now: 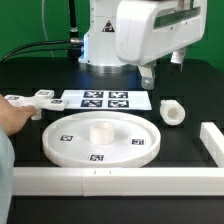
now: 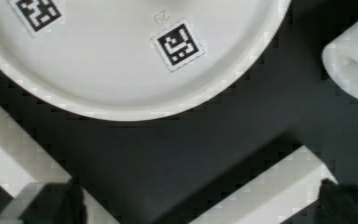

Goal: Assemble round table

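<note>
The large round disc [image 1: 100, 138] lies flat on the black table in the middle, with tags on its face. It also fills the upper left of the wrist view [image 2: 105, 50]. The stubby cylinder post [image 1: 172, 113] lies to the disc's right in the exterior view and shows at the edge of the wrist view [image 2: 357, 65]. The small cross-shaped piece [image 1: 36, 102] lies at the exterior view's left. My gripper [image 1: 149, 76] hangs above the table in front of the post. In the wrist view the gripper [image 2: 197, 210] is open and empty, with its fingertips [image 2: 51, 205] wide apart.
The marker board [image 1: 105, 99] lies behind the disc. A long white bar [image 1: 100, 182] runs along the front and another [image 1: 212, 140] along the right; two bar [image 2: 309, 170] segments show in the wrist view. A person's hand [image 1: 12, 118] rests by the cross-shaped piece.
</note>
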{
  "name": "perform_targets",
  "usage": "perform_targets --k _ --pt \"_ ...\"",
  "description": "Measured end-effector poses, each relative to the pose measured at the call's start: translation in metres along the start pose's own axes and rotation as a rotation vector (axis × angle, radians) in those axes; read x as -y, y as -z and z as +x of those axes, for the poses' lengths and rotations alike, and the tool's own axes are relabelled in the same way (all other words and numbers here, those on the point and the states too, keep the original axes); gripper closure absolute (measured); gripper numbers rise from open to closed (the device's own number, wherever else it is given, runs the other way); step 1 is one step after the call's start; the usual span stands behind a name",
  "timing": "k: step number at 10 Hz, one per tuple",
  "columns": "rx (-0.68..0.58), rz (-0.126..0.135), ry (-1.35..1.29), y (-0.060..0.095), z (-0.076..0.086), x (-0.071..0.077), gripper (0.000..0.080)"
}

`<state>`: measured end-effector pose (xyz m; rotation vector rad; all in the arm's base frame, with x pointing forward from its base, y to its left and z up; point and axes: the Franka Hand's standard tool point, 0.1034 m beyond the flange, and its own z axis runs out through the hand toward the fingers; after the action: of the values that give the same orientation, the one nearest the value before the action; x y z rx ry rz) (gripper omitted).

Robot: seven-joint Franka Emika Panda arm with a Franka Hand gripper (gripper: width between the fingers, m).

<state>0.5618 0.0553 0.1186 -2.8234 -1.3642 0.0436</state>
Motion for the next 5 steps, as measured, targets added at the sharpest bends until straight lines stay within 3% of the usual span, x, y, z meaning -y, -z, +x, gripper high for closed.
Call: perform_targets --k 5 --pt "0.000 0.000 0.000 -0.0002 0.0000 0.0001 0.0150"
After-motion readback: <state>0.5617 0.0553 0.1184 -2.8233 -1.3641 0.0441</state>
